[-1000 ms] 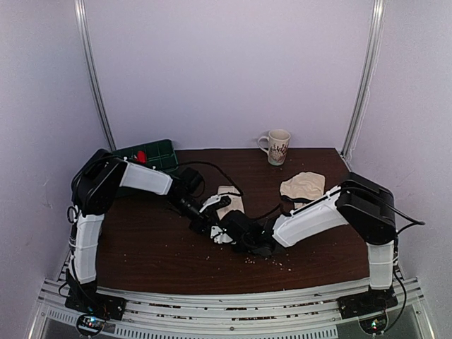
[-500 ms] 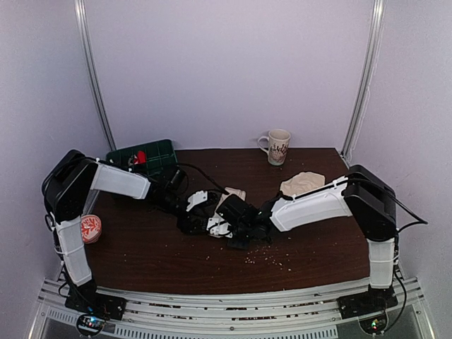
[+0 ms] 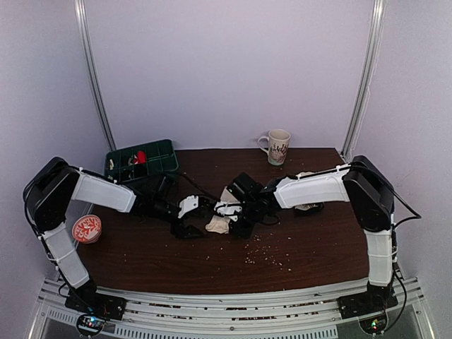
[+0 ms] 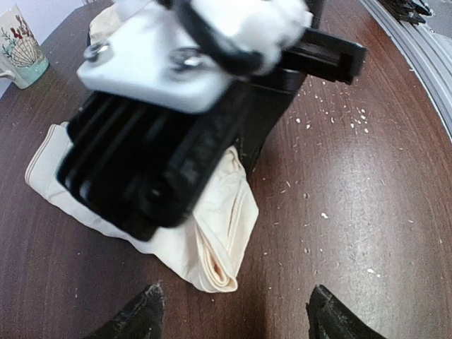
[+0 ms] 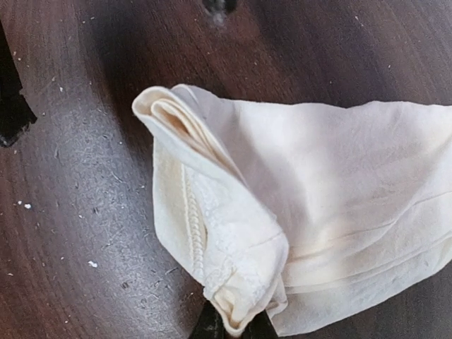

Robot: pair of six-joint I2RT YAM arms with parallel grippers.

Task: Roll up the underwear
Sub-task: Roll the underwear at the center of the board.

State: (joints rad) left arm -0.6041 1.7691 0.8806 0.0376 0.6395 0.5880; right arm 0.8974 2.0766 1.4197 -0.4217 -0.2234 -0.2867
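Underwear (image 5: 304, 205): cream cloth, partly rolled, lying on the brown table (image 3: 141, 247). It sits left of the mug (image 3: 277, 147) and nearer the arm bases than the mug.

The rolled end shows layered folds; the rest lies flat.

Right gripper (image 5: 233, 326): jaws clenched on a fold with textured trim at the cloth's edge. In the left wrist view its body hangs directly over the cloth.

Left gripper (image 4: 233, 319): jaws released and spread wide, bare wood between them. It sits just off the rolled end, not touching it.

White crumbs (image 4: 332, 113) are scattered on the wood.

Green compartment tray (image 3: 141, 159): well left of the mug, at the back edge.
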